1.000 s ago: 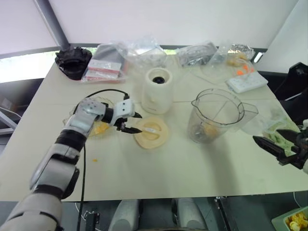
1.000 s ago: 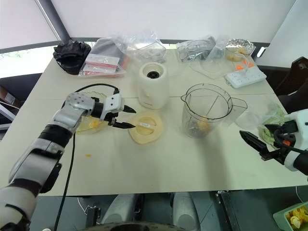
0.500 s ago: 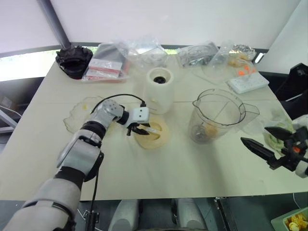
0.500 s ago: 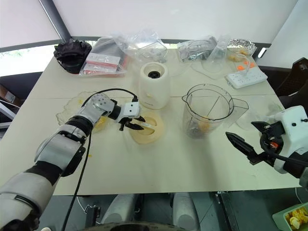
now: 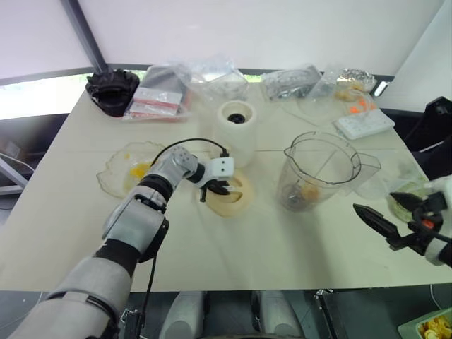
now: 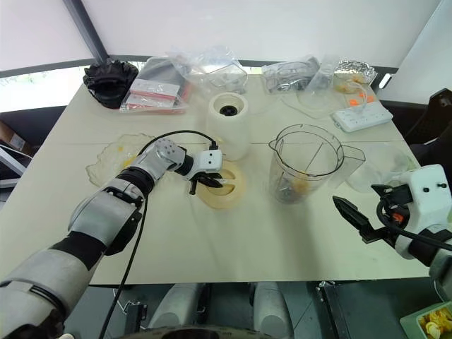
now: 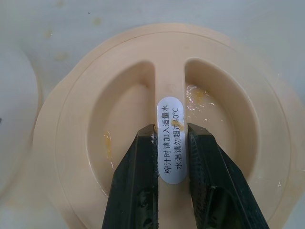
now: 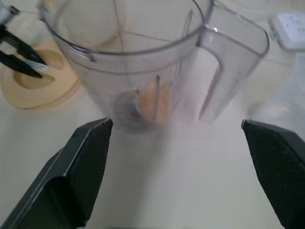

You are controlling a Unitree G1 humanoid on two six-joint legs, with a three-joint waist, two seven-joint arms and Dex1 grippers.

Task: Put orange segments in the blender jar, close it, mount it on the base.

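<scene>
The clear blender jar (image 5: 321, 169) stands upright on the table, open at the top, with orange segments (image 8: 155, 100) at its bottom by the dark blade. Left of it lies a flat round cream lid (image 5: 227, 196), handle ridge up. My left gripper (image 7: 170, 131) is shut on that ridge, one black finger (image 7: 138, 181) on each side of its white label. Behind the lid stands the cream-white base (image 5: 236, 131), socket up. My right gripper (image 8: 176, 122) hangs open to the right of the jar, pointing at it and apart from it.
A crinkled clear dish (image 5: 131, 169) with yellow pieces lies left of the lid. Clear bags (image 5: 212, 74), a black object (image 5: 111, 88) and a white power strip (image 5: 362, 121) line the far edge. A green container (image 5: 431, 326) sits low at the right, off the table.
My left gripper moved right from beside the dish onto the lid and shut on its handle ridge. The right gripper stayed open and has barely shifted.
</scene>
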